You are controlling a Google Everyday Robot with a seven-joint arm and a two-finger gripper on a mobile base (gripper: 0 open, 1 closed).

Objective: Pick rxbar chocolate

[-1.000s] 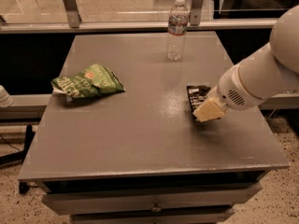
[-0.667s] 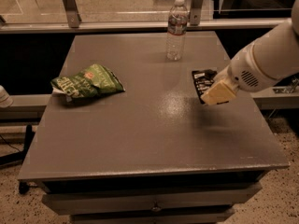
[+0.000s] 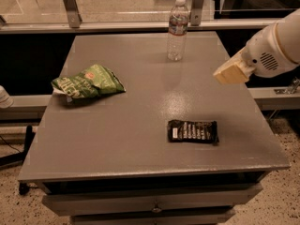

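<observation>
The rxbar chocolate (image 3: 192,131), a flat black wrapper with white text lines, lies flat on the grey table (image 3: 140,102) at the front right. My gripper (image 3: 228,72), cream-coloured at the end of a white arm, hangs in the air above the table's right edge. It is behind and to the right of the bar, does not touch it, and holds nothing.
A green snack bag (image 3: 87,82) lies at the left of the table. A clear water bottle (image 3: 177,29) stands upright at the back centre. A rail and glass run behind the table. Drawers sit below the front edge.
Earlier the gripper was at the bar, raising it off the table. Now the bar lies flat nearer the front edge, and the gripper has moved up and right without it.
</observation>
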